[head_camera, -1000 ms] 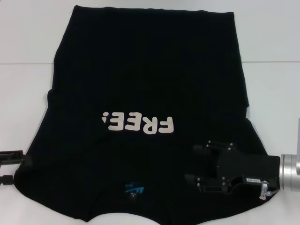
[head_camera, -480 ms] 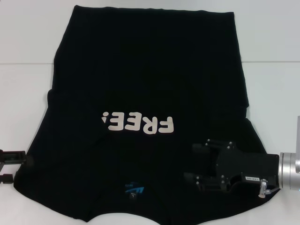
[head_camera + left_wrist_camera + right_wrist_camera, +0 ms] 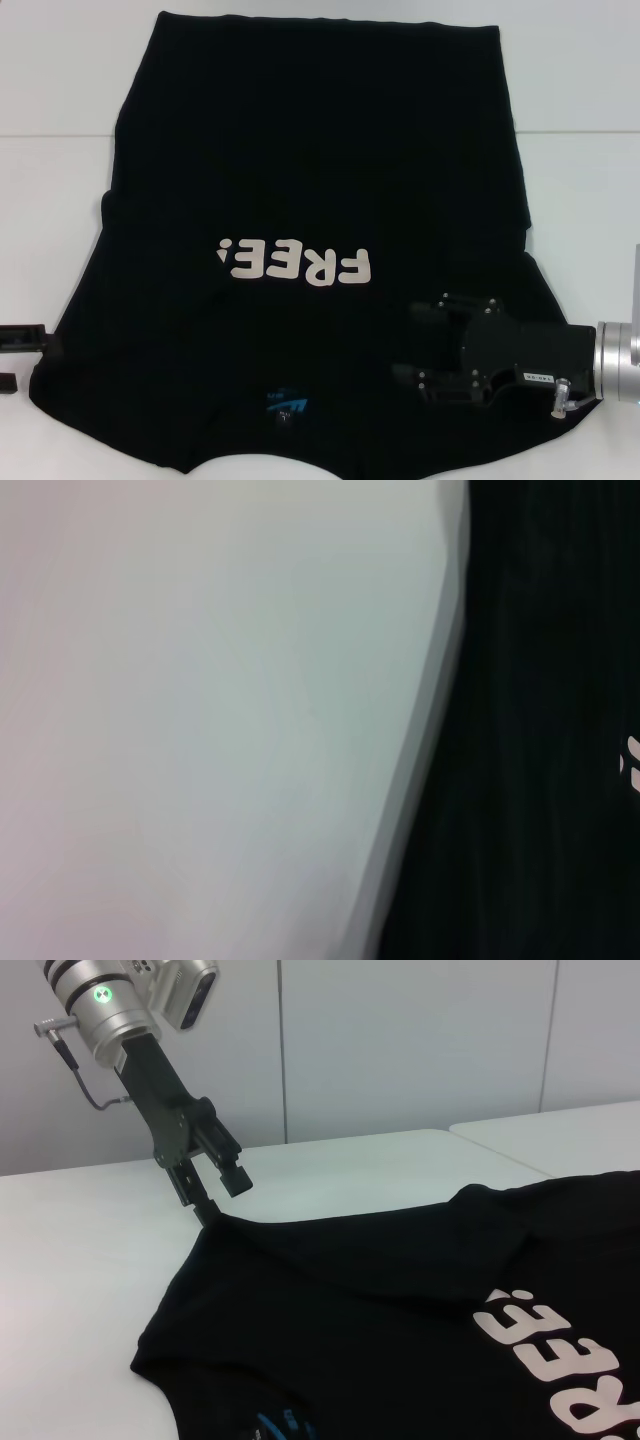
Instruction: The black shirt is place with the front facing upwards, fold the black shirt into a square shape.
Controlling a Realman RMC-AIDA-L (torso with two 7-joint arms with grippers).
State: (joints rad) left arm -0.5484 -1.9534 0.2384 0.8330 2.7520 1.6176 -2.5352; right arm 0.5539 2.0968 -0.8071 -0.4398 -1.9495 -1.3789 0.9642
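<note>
A large plain black cloth T-shirt (image 3: 310,250) lies spread flat, front up, on a white desk (image 3: 590,180). Its neckline is at the near edge, closest to the robot, and its hem lies at the far side.

Nearest the robot, a small blue neck label (image 3: 288,405) sits just inside the collar. To the right of the label, the black right hand (image 3: 412,345) lies low over the shirt's near right shoulder area, its body reaching in from a silver wrist at the right edge. Its two fingers point toward the middle of the shirt and stand apart, with nothing visibly between them.

At the near left edge, the black left hand (image 3: 18,354) sits at the shirt's left shoulder. In the right wrist view the left hand (image 3: 212,1200) angles down with its fingertips touching the cloth edge; it is open and has not pinched the fabric.

Farther on, white block letters reading "FREE!" (image 3: 296,263) cross the chest, upside down from the robot's side. Beyond them the black body of the shirt runs to the far hem.
</note>
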